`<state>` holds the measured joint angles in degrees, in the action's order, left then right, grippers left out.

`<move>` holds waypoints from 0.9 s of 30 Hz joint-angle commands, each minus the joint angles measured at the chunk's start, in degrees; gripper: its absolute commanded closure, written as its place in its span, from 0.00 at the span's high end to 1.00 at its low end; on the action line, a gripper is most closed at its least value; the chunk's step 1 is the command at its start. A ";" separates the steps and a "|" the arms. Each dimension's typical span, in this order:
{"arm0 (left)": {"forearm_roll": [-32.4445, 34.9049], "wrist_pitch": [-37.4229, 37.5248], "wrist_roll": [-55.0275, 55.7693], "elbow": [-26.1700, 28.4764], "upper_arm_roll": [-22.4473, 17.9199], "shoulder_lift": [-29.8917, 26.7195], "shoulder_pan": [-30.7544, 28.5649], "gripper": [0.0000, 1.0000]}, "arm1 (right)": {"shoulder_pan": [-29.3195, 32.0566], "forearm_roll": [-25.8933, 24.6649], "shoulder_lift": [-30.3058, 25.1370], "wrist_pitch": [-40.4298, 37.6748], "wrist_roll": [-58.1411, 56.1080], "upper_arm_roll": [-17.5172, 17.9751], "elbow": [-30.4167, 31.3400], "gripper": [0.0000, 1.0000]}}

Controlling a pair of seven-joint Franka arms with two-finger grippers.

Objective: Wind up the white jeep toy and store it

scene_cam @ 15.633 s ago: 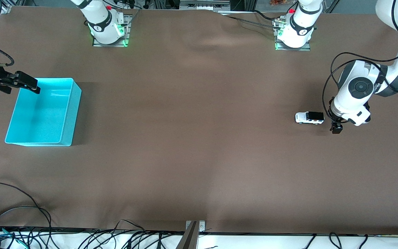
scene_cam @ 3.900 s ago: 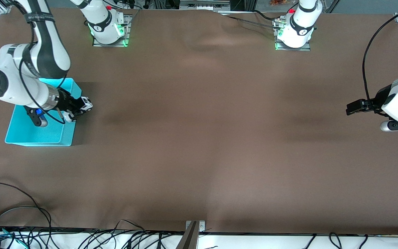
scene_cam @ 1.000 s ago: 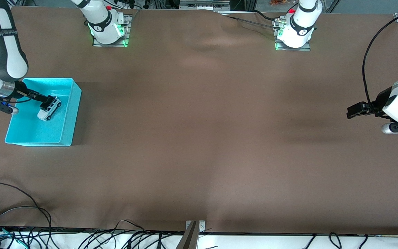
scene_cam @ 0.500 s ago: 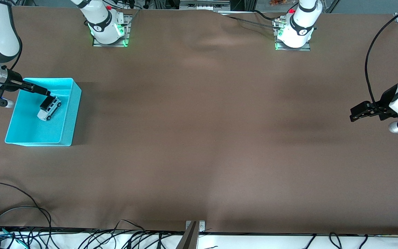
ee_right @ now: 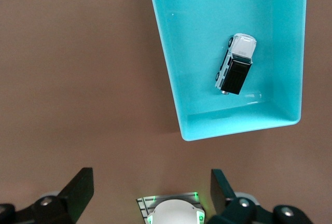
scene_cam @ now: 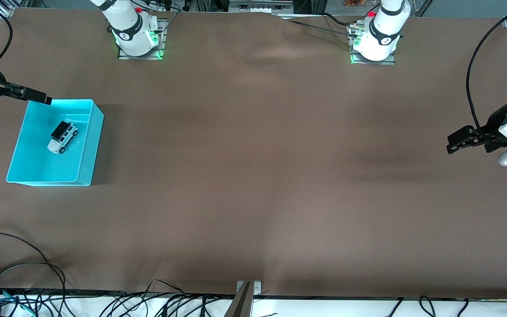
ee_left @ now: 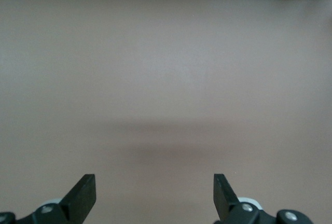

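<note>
The white jeep toy [scene_cam: 63,137] with its black roof lies on its wheels inside the turquoise bin [scene_cam: 38,164], free of any grip. In the right wrist view the jeep [ee_right: 236,64] shows slantwise on the bin's floor [ee_right: 197,37]. My right gripper [scene_cam: 46,100] hangs open and empty over the bin's corner, with the right arm's base showing between its fingers [ee_right: 80,185]. My left gripper [scene_cam: 451,146] waits open and empty over bare cloth at the left arm's end of the table. In its own wrist view the left gripper [ee_left: 154,185] has nothing between its fingers.
Brown cloth [scene_cam: 253,176] covers the whole table. The two arm bases [scene_cam: 137,33] [scene_cam: 376,37] stand with green lights along the edge farthest from the front camera. The right arm's base [ee_right: 174,214] shows in the right wrist view. Loose cables [scene_cam: 16,264] trail at the near edge.
My right gripper has lifted out of the bin and drawn back toward the table's end, leaving the jeep lying inside. The left gripper has risen well higher and moved a little sideways.
</note>
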<state>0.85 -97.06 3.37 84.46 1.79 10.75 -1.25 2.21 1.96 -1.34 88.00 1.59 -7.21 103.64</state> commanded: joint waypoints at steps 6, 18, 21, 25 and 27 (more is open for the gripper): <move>-1.73 1.52 -1.43 0.53 0.05 -1.52 -0.42 1.00 | -0.54 0.15 0.99 -6.26 0.88 5.10 -9.86 1.00; -1.73 1.52 -1.43 0.53 0.05 -1.52 -0.51 1.00 | -0.89 -0.81 0.90 -1.79 8.78 9.94 -10.57 1.00; -1.73 1.52 -1.43 0.53 0.05 -1.52 -0.51 1.00 | -0.89 -0.81 0.90 1.11 9.40 10.20 -10.22 1.00; -1.73 1.61 -1.43 0.53 0.05 -1.52 -0.51 1.00 | -0.89 -0.81 0.90 3.31 9.31 10.20 -10.13 1.00; -1.73 1.61 -1.43 0.53 0.05 -1.52 -0.51 1.00 | -0.89 -0.90 0.90 3.58 9.31 10.20 -10.04 1.00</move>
<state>0.84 -96.08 3.37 84.47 1.88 10.13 -1.37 1.29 1.90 -0.81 90.30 9.93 2.78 94.36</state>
